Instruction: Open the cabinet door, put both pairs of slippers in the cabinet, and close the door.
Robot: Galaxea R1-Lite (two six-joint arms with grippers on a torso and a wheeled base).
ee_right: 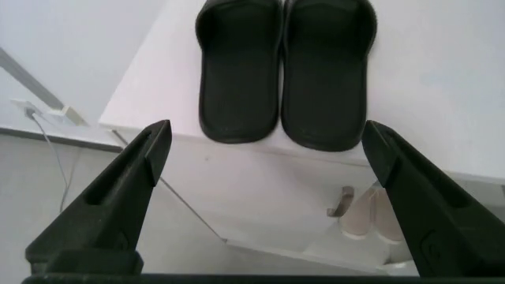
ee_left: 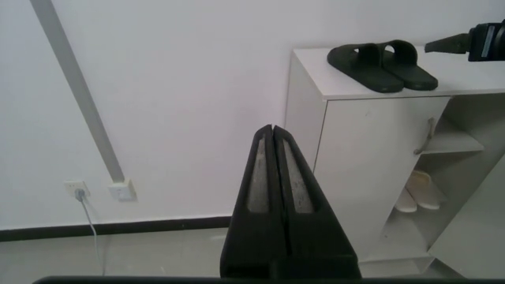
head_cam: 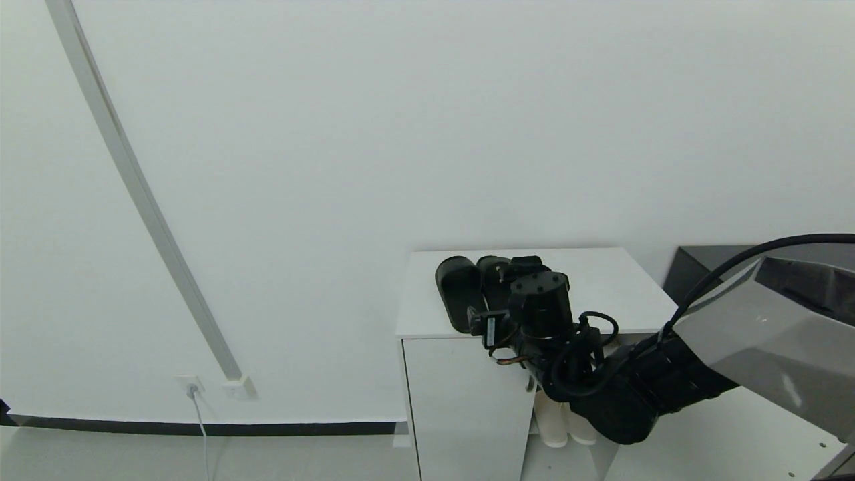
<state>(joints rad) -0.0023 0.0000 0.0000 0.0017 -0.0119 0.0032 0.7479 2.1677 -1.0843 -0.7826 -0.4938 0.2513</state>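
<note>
Right fingers [ee_right: 118, 197] wide open, empty, near black slippers [ee_right: 284, 71] atop cabinet [head_cam: 601, 280]; left fingers [ee_left: 256, 181] shut, empty. Door [head_cam: 735, 441] open, white pair [ee_left: 418, 193] shelved.

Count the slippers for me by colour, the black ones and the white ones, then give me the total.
Black slippers: 2, side by side on top of the cabinet
White slippers: 2, on a shelf inside the cabinet
Total: 4 slippers
</note>
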